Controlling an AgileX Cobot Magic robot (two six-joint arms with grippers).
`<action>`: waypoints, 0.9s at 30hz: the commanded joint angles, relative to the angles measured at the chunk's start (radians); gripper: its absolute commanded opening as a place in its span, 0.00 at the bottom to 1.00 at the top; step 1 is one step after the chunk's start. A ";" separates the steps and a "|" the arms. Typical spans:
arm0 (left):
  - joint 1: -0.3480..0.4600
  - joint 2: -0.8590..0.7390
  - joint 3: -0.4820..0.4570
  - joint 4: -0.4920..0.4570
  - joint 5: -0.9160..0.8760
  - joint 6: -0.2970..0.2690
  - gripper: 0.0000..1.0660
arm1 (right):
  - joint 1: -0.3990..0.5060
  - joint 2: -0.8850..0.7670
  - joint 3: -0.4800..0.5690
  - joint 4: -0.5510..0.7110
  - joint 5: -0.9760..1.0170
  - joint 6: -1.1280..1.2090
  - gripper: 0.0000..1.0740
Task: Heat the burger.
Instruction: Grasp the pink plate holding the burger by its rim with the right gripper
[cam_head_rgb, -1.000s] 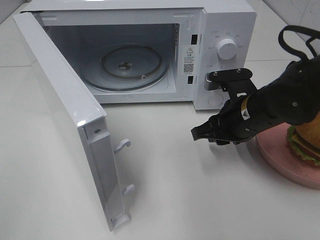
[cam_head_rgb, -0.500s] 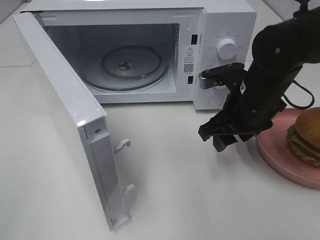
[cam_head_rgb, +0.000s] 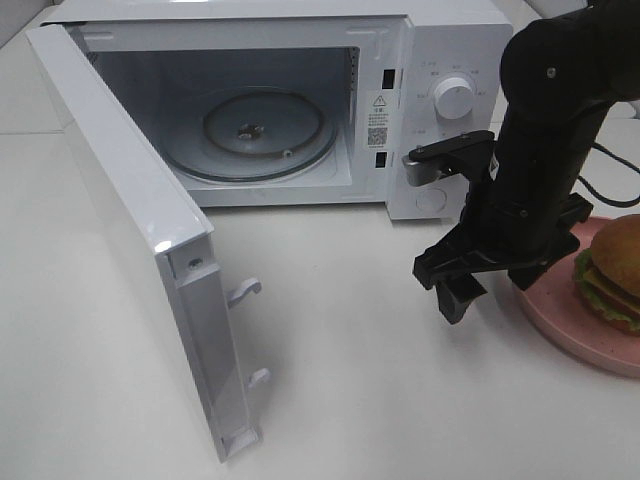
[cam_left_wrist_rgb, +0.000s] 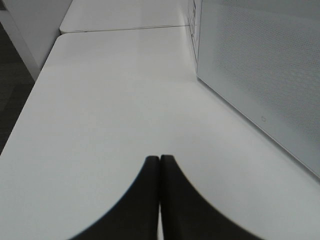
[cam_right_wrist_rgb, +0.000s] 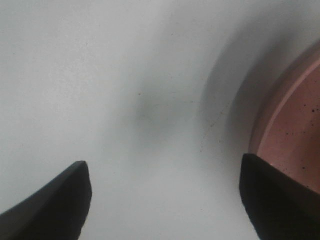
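The burger is seen on the pink plate at the right edge of the tabletop, right of the open microwave. The right pincer is held released above the tabletop, just left of the plate; the left pincer is clenched, empty.

Bright, even light; glare on the door edge. The right wrist view is blurred, with soft shadow on the table.
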 joint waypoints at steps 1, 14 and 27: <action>0.003 -0.022 0.001 -0.004 -0.003 -0.001 0.00 | -0.001 -0.010 -0.004 -0.008 -0.011 -0.009 0.68; 0.003 -0.022 0.001 -0.004 -0.003 -0.001 0.00 | -0.001 -0.010 -0.004 -0.008 -0.062 -0.007 0.65; 0.003 -0.022 0.001 -0.004 -0.003 -0.001 0.00 | -0.031 -0.009 -0.004 -0.095 -0.049 0.114 0.65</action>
